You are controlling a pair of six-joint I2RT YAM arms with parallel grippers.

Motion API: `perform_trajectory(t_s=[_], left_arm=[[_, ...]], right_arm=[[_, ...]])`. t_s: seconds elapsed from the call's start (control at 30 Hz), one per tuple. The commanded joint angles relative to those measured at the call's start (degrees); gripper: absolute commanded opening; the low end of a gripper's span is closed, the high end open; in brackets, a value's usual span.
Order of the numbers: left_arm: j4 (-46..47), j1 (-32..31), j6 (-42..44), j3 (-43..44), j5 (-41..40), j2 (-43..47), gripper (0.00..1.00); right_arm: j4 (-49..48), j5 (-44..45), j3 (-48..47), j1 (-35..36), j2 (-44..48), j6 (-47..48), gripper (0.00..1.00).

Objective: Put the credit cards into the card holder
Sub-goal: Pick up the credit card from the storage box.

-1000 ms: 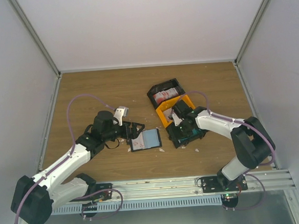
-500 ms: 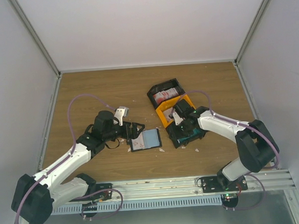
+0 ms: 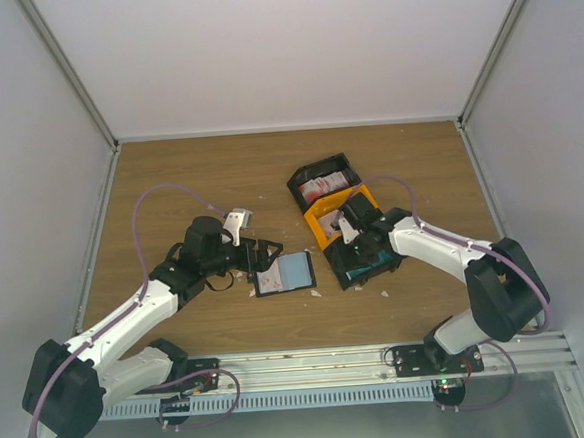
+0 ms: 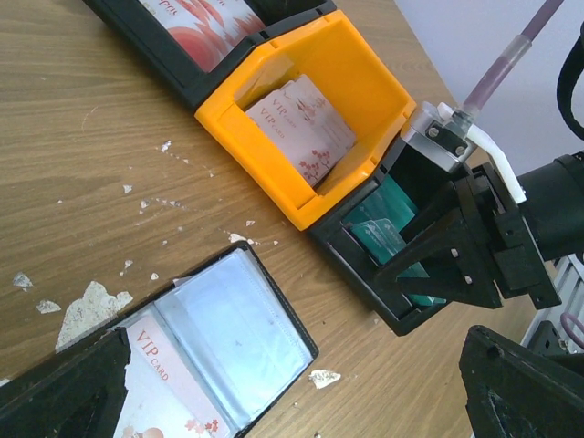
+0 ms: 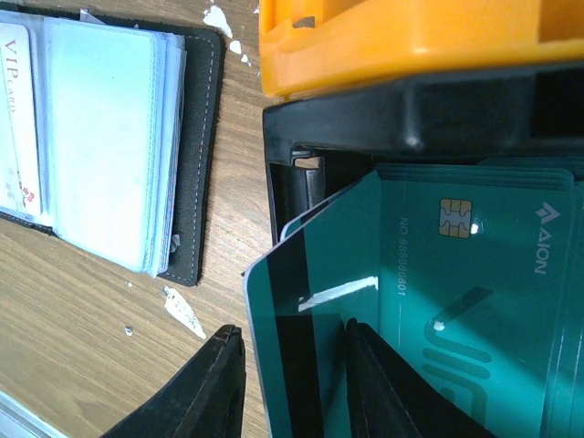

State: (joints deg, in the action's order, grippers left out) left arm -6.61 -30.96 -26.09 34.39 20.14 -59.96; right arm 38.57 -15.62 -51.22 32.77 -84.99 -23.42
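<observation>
**Right pincer** (image 5: 292,333): the jaws stand part open, reaching into the black tray (image 5: 438,109). A teal card (image 5: 315,265) lies in the gap, stripe side up and tilted off the stack of teal cards (image 5: 493,274). One finger sits at its edge, the other over its face. Whether either finger bears on the card cannot be told.

Hazards, as judged:
1. Closing on the face instead of across the thickness would probably press the card flat or flick it out.
2. The tray wall is just beside the raised corner. An angled lift may snag there and drag the tray, which touches the orange tray (image 5: 411,36).
3. A pale edge shows under the raised card, so two cards may rise together.

**Left pincer** (image 3: 260,253): the jaws are wide open and hold nothing. One finger lies over the left edge of the card holder (image 4: 228,338). The holder lies open on the desk (image 4: 73,137), near the black tray, with a pink-marked card (image 4: 173,383) already pocketed. If that finger is not pressing down, the holder may slide during insertion. White scraps (image 4: 91,306) nearby could foul a pocket.
</observation>
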Motion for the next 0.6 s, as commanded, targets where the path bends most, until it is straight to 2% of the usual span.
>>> perform_trajectory(t_s=[0.0,0.57], left_arm=[[3.0,0.0,0.5,0.1,-0.1,-0.4,0.99],[3.1,0.0,0.4,0.1,0.0,-0.7,0.99]], right_arm=[[-0.1,-0.9,-0.2,0.1,1.3,-0.8,0.31],[0.3,-1.0,0.0,-0.1,2.7,-1.0,0.22]])
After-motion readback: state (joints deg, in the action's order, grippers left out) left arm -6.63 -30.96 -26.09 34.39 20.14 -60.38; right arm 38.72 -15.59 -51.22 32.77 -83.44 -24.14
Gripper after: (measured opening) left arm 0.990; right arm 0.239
